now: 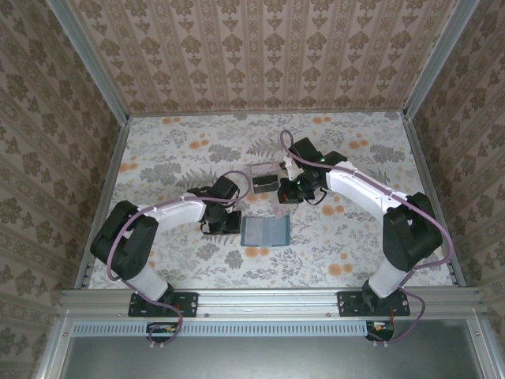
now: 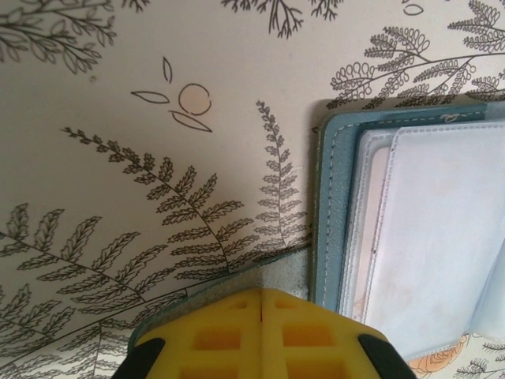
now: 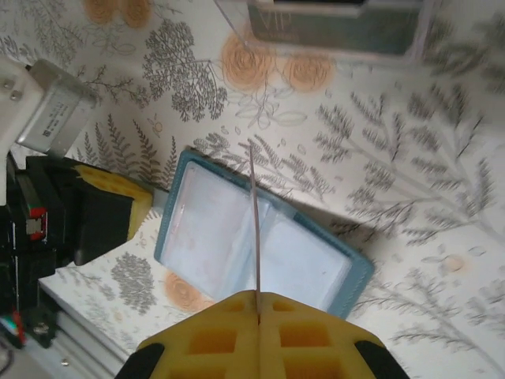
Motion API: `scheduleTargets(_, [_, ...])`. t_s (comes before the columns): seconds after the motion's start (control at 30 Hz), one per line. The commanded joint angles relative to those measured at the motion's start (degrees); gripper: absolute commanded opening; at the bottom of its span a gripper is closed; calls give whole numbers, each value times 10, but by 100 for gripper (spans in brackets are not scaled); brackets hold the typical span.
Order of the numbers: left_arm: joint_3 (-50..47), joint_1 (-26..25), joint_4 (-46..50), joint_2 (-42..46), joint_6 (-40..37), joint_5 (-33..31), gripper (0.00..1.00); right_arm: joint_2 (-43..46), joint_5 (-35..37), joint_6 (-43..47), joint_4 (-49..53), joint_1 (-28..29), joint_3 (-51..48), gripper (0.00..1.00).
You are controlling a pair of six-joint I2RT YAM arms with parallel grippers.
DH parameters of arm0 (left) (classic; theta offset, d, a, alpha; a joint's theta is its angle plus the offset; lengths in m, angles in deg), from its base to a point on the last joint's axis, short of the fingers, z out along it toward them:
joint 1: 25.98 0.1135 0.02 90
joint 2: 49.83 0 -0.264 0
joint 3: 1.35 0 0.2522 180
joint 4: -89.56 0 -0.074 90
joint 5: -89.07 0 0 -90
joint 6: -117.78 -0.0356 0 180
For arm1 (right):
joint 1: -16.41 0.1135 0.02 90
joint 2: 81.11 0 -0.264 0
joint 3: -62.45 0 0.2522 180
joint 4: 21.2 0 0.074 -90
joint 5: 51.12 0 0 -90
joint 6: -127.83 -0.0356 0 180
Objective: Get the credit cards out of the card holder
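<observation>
The teal card holder [image 1: 264,231] lies open and flat on the table, its clear inner pockets [image 3: 213,237] facing up. My right gripper [image 3: 258,294] hovers above the holder [image 3: 351,276], shut on a thin pale pinkish card [image 3: 253,213] that shows edge-on. A clear plastic box with a dark card [image 1: 265,184] in it stands on the table behind the holder, beside the right gripper [image 1: 286,192]. My left gripper [image 2: 261,290] is shut, low at the holder's left edge [image 2: 331,213]. A teal-rimmed grey sliver [image 2: 292,272] runs under its pads. In the top view the left gripper [image 1: 225,220] touches the holder's left side.
The floral tablecloth [image 1: 181,158] covers the table inside patterned walls and metal rails [image 1: 268,298]. The left arm's black and yellow parts [image 3: 87,205] sit close to the holder's left side. The clear plastic box stands just beyond the holder.
</observation>
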Motion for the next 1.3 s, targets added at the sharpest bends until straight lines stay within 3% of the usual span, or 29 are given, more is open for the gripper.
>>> scheduleTargets(0.0, [-4, 4, 1, 29, 4, -4, 8, -5, 64, 161, 52, -6, 55, 4])
scheduleTargets(0.27, [-18, 18, -2, 61, -2, -3, 8, -77, 83, 488, 88, -7, 146, 1])
scheduleTargets(0.5, [-54, 48, -8, 117, 1, -23, 8, -126, 95, 680, 99, -6, 210, 0])
scheduleTargets(0.8, [-99, 113, -12, 191, 6, -19, 8, -255, 109, 789, 198, 3, 405, 0])
scheduleTargets(1.07, [-116, 177, -3, 227, -4, -1, 8, -366, 112, 825, 276, 6, 588, 0])
scheduleTargets(1.27, [-116, 194, 6, 228, -12, 5, 8, -417, 117, 836, 295, 10, 649, 0])
